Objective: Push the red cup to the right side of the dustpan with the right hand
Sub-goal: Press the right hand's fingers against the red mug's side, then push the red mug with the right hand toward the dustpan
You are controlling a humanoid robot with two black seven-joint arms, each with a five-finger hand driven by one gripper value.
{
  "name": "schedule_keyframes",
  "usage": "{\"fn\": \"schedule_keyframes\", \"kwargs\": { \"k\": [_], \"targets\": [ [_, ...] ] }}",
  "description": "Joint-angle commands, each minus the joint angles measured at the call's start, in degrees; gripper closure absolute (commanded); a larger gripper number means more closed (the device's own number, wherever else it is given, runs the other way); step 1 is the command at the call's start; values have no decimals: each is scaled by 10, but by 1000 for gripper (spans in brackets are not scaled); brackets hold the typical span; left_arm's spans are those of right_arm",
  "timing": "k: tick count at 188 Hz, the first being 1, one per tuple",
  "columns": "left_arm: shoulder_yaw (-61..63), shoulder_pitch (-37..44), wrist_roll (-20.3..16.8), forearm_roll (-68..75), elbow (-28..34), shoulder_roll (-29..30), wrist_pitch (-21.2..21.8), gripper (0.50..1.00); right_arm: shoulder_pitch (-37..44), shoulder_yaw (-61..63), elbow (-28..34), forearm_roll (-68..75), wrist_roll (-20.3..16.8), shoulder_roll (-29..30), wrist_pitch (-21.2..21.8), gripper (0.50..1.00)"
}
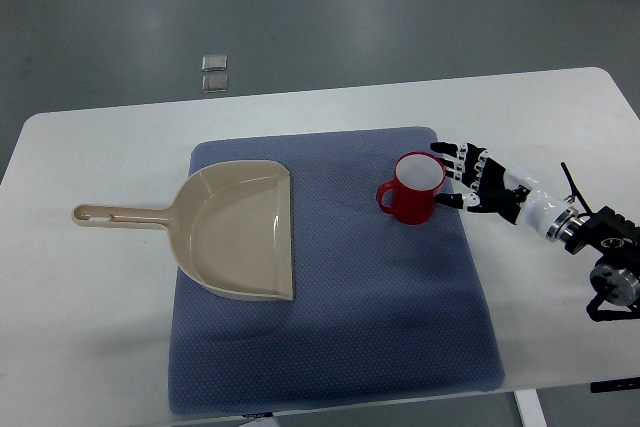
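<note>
The red cup (413,189) stands upright on the blue mat (330,347), in the mat's upper right part, mouth up, white inside. Its handle points left, toward the dustpan (235,229). Cup and dustpan are apart, with bare mat between them.

The right hand (470,179) comes in from the right edge and sits just beside the cup's right side. Its fingers (452,155) are extended and spread, pointing left toward the cup, with the tips at or against the cup's rim and wall; whether they actually touch cannot be told. The hand holds nothing. The wrist and forearm (590,237) trail off over the bench (90,347) to the right, past the mat's edge.

The dustpan is beige and lies flat on the left part of the mat, open edge facing right toward the cup, its handle reaching left off the mat onto the white bench. The handle has a slot at its end.

The mat lies roughly centred on the bench. Beyond the bench's far edge is a grey floor (400,7), with two small clear square items (214,72) lying on it, one just behind the other.
</note>
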Motion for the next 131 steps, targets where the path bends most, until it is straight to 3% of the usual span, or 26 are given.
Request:
{"fn": "schedule_keyframes", "kwargs": {
  "k": [1,131],
  "targets": [
    [0,0,0,0,0,0,0,500,-1,0,-1,0,1,10,-3,566],
    [0,0,0,0,-1,0,0,500,-5,-1,-17,0,2,55,-14,566]
  ]
}}
